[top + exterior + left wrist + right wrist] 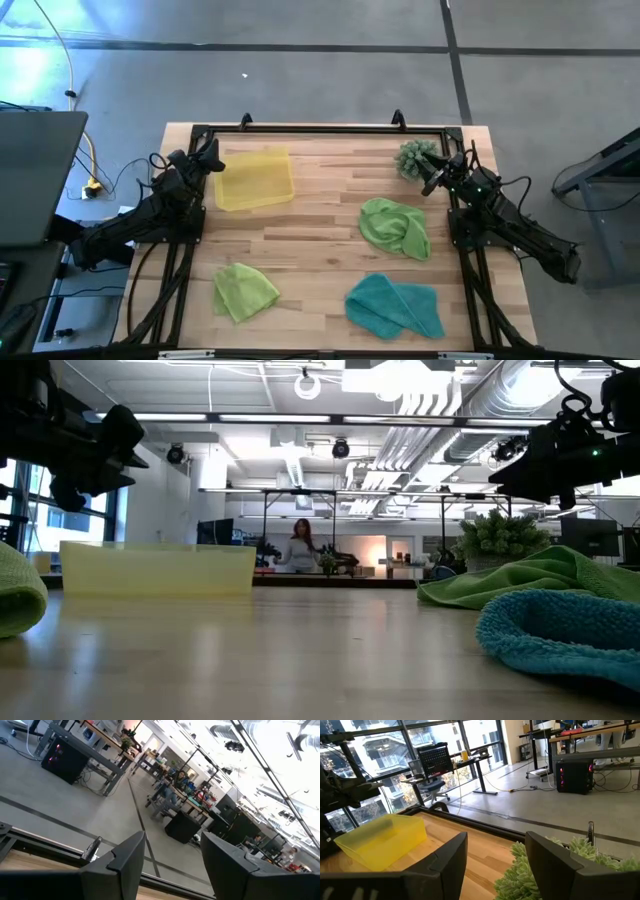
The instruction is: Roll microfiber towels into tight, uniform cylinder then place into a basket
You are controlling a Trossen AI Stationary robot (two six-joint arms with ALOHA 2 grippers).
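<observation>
The wooden table (320, 240) is made of pale butcher-block planks inside a black frame. At its far left lies the basket (254, 179), a shallow see-through yellow tray with low walls, nothing visible in it. Three towels lie loose and crumpled on the wood, none of them rolled. The teal towel (393, 306) sits near the front edge on the right, folded over itself with a thick fuzzy hem that fills the right of the low view. The larger green towel (395, 227) lies just behind it, right of centre, bunched into soft ridges. The smaller green towel (243, 290) lies at the front left, flatter, with one corner turned up. All three are well apart from the basket. A spiky green plant (413, 158) stands at the far right corner.

The left gripper (213, 162) hangs above the table just left of the basket, fingers spread and holding nothing. The right gripper (432, 182) hangs beside the plant at the far right, fingers likewise apart and holding nothing; its wrist view shows the plant's leaves just past its fingers (445, 865).

In the room behind, a person (299, 550) sits at a desk.
</observation>
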